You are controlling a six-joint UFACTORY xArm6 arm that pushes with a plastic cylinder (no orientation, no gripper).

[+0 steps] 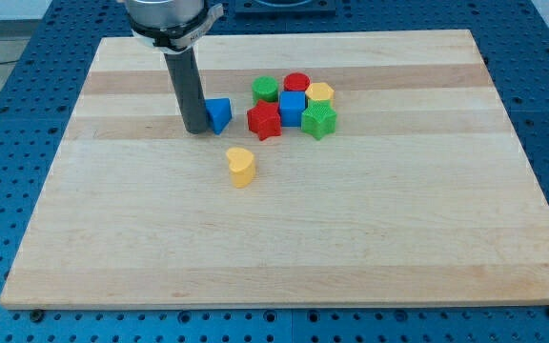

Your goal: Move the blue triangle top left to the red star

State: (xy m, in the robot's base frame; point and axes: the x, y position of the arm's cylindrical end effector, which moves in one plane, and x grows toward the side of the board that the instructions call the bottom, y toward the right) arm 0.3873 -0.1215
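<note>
The blue triangle [220, 113] lies on the wooden board, just to the left of the red star [265, 121], with a small gap between them. My tip [196, 129] stands on the board right at the triangle's left side, touching or nearly touching it. The dark rod rises from there to the view's top.
A cluster sits behind and right of the red star: a green block [265, 90], a red cylinder [297, 83], a blue cube [293, 108], a yellow block [320, 93] and a green star [319, 121]. A yellow heart [241, 165] lies alone below the triangle. The wooden board [112, 238] rests on a blue perforated table.
</note>
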